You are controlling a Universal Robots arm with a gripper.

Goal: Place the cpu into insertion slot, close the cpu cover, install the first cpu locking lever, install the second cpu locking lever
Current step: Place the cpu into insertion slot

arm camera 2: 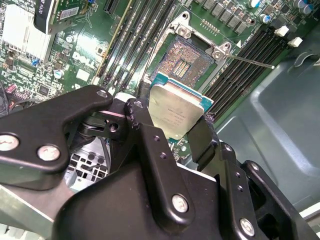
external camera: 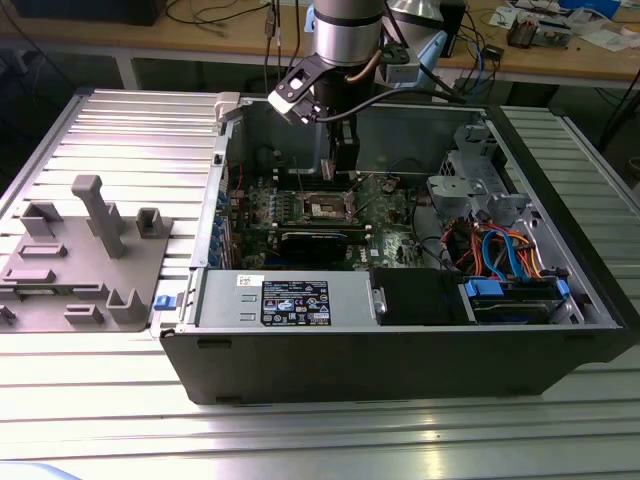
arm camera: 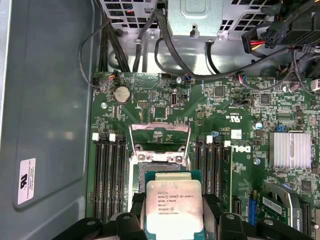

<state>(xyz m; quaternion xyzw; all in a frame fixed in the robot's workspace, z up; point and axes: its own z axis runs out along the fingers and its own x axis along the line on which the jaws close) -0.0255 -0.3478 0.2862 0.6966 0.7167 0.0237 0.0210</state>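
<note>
CPU, metal top showing, clamped by two opposite edges between the black fingers of the gripper and held over the edge of the insertion slot, not yet seated. In the first wrist view, the CPU cover stands raised beside the slot, its contact field bare. Memory slots flank it on the green motherboard. In the exterior view, the arm reaches into the open computer case

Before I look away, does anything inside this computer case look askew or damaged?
Nothing stands out. The gripper holds the cpu above the empty insertion slot, with the cpu cover raised open.
</note>
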